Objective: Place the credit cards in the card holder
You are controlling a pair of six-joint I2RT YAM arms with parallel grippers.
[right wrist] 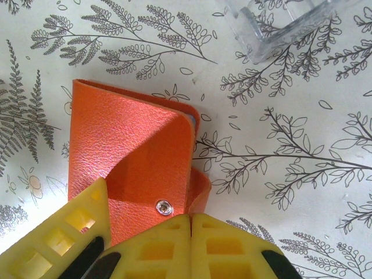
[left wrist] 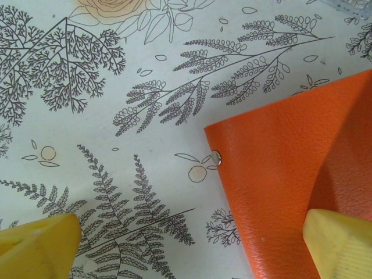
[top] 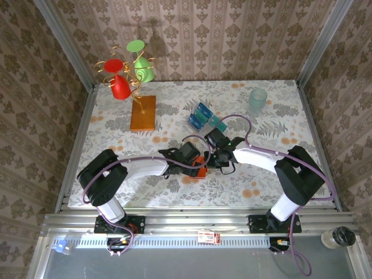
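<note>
Tabletop (top: 116, 192) under a pale cloth printed with ferns and orange blooms. Upper left of the top view: orange-brown board (top: 143, 113) lying flat, with a gold wire stand (top: 138, 96) rising from it, carrying a red goblet (top: 119, 86) and a green goblet (top: 143, 70). Upper right: translucent teal cup (top: 258, 99), upright. Bottom right, off the cloth: small jar (top: 338, 237) with a dark lid. Top edge of the right wrist view: clear plastic object (right wrist: 279, 29), kind unclear.

card holder (right wrist: 128, 145): orange-red | credit cards (top: 200, 115): blue, teal | tablecloth (left wrist: 116, 87): fern print
</note>
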